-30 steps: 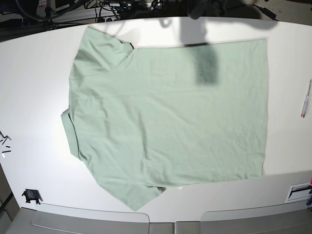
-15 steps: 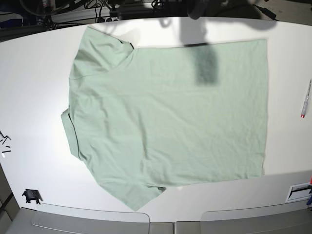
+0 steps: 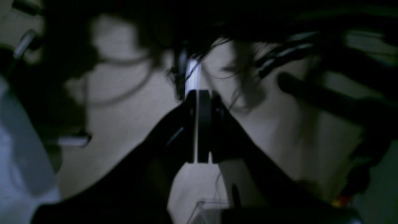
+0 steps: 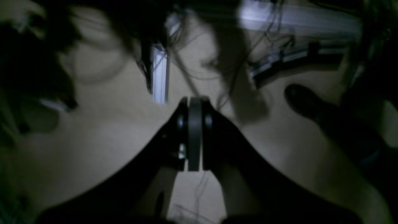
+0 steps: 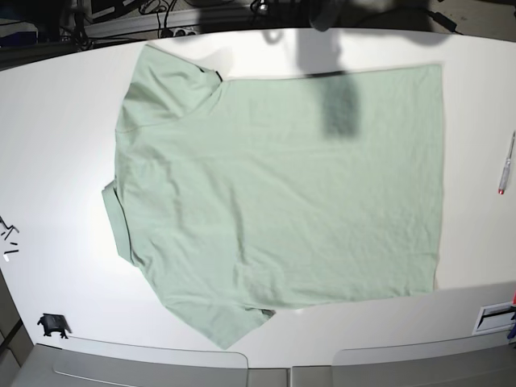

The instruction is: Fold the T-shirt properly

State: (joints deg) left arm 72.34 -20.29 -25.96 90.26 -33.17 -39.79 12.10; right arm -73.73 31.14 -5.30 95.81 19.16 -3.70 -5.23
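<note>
Base view: white table [image 5: 56, 129] holds the mint-green T-shirt [image 5: 282, 185] spread flat at its middle, hem edge toward a pen [image 5: 505, 164] lying apart on bare tabletop; bare margins ring all 4 sides. Left gripper [image 3: 199, 124] and right gripper [image 4: 194, 137] both have jaws pressed together, holding nothing, away from the cloth.

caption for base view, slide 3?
Mint T-shirt spread flat on white table, unfolded; pen at one edge.
</note>
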